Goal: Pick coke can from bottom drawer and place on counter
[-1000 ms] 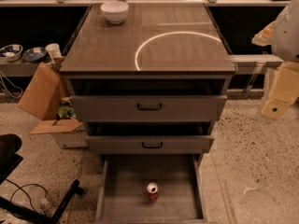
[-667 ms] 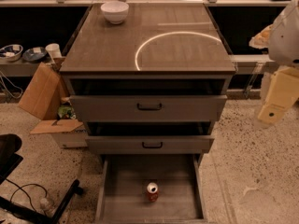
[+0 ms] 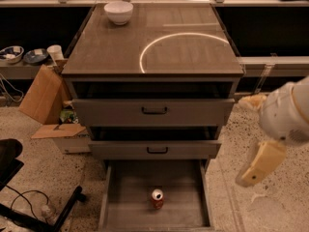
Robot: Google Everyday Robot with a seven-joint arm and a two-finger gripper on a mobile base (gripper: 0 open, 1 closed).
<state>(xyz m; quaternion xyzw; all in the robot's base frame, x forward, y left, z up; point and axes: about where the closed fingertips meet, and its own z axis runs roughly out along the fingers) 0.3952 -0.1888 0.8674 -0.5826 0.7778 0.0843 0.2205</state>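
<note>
The cream gripper point(image 3: 260, 164), its fingers wide open, has lowered at right toward the shallow grey metal bottom drawer point(image 3: 130, 197), where the small red coke can point(image 3: 157, 198) stands ungrasped.

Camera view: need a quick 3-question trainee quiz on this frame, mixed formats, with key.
1. True or false: the coke can stands upright on the floor of the open bottom drawer.
2. Where is the white bowl? A) at the back left of the counter; B) inside a drawer; C) on the floor.
3. Fill in: the gripper hangs near the picture's ___ edge, well apart from the can.

Key: 1 true; 2 A; 3 right.
</note>
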